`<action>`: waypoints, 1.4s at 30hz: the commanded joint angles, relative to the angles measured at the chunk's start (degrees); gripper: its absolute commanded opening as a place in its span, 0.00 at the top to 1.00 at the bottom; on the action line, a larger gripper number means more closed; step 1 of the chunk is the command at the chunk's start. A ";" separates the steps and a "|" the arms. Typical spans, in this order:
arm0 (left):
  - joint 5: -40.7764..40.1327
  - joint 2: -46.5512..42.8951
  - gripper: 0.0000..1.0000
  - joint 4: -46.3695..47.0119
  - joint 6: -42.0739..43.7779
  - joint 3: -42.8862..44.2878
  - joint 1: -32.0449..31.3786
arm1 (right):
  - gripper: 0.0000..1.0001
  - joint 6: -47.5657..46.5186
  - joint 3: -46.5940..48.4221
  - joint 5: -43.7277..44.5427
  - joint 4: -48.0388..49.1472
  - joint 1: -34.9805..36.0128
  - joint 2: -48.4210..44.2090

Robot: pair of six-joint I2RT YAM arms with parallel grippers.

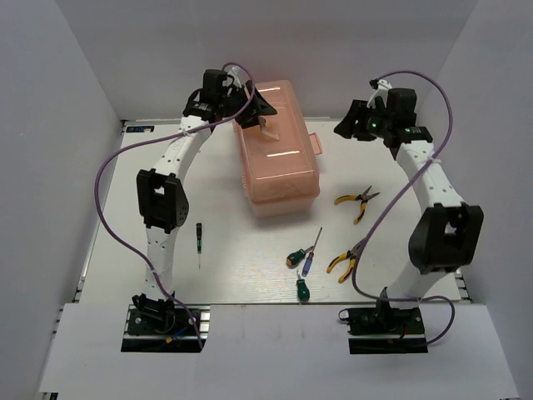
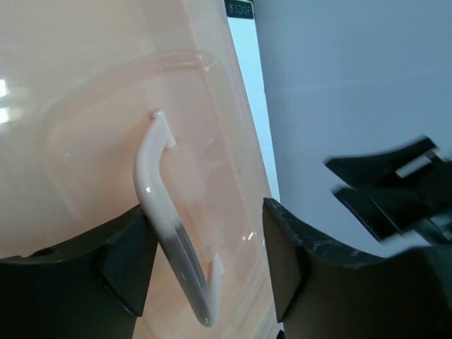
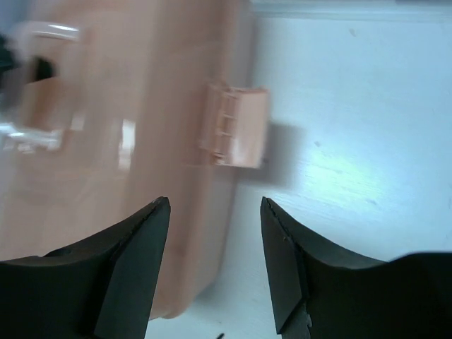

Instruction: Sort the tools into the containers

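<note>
Progress: nothing sorted yet, as far as I can see.

- toolbox [image 1: 277, 158] sits at the middle of the desk [image 1: 241, 279], toward the far edge. Lid shut, so no compartments can be reached.
- All six tools lie loose on the desk. far pliers [image 1: 356, 200] and near pliers [image 1: 345, 261] are on the right side. green stubby screwdriver [image 1: 294, 257], blue-handled screwdriver [image 1: 307, 265] and second green stubby [image 1: 301, 289] are clustered by the near edge, right of centre. thin black-green screwdriver [image 1: 199, 242] lies alone toward the left edge.
- left end effector [image 2: 205, 233]: jaws wide, straddling the white lid handle [image 2: 166, 212], not clamped on it. Can't tell if the left finger is touching it.
- right end effector [image 3: 214, 212]: jaws wide, holding nothing, aimed at the latch [image 3: 236, 126] on the box's right side and well short of it.

My read: this is the opening stage, with latch already open and lid lift still pending. After that, six picks and places remain.
</note>
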 commanded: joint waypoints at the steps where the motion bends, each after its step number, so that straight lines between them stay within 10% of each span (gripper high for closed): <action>1: -5.98 0.86 0.32 -8.17 2.64 -1.01 -2.49 | 0.40 1.63 2.43 2.55 -4.30 -3.22 7.23; 17: -11.79 0.85 0.89 -10.63 3.78 -2.51 -5.66 | 0.20 12.61 19.92 -17.57 6.33 -3.23 32.74; 29: -9.41 3.23 0.96 -8.96 1.49 2.24 -5.66 | 0.49 14.20 17.20 -25.57 7.57 -2.62 35.91; 34: -7.57 2.71 1.00 -7.65 0.35 3.29 -5.05 | 1.00 18.77 14.04 -31.90 16.71 -2.36 36.00; 42: -9.15 -6.96 1.00 -8.52 0.88 0.24 2.85 | 1.00 10.52 18.60 -17.95 8.46 -5.25 33.63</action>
